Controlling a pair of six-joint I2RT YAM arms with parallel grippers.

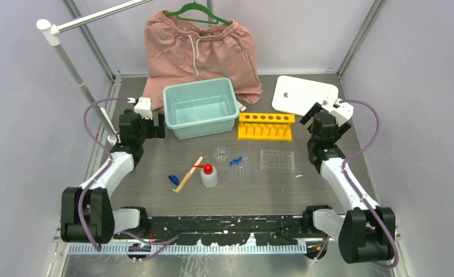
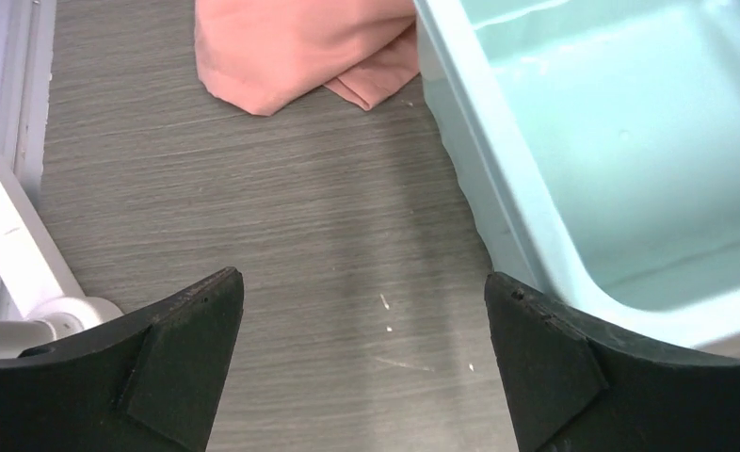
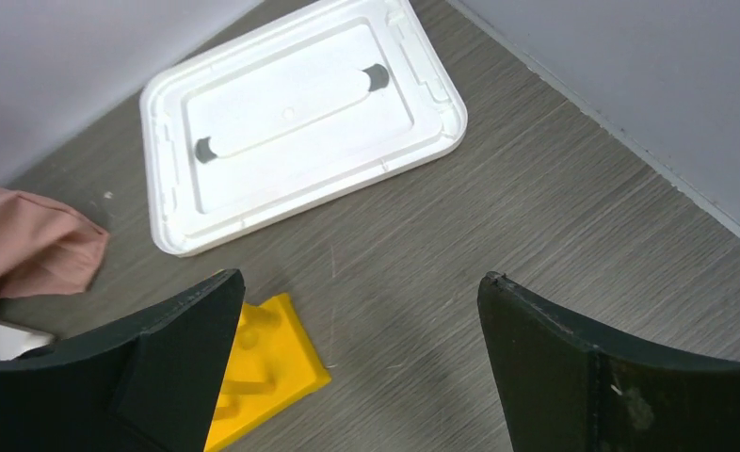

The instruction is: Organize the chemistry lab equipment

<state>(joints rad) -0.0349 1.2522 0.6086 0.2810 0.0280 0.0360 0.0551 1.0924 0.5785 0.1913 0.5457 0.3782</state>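
Where the table [image 1: 271,193] shows woodgrain, a gridded clear rack [image 1: 277,160] lies.

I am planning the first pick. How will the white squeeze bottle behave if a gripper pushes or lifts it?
The bottle stands upright and looks small, so a sideways push would probably tip it. It seems soft plastic, so it may dent when squeezed. Its red nozzle sticks out toward the stick and could catch there.

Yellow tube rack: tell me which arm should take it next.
Right, probably. The open right gripper hangs beside the yellow tube rack, whose corner shows in its wrist view; the open left gripper has the teal bin between it and the rack.
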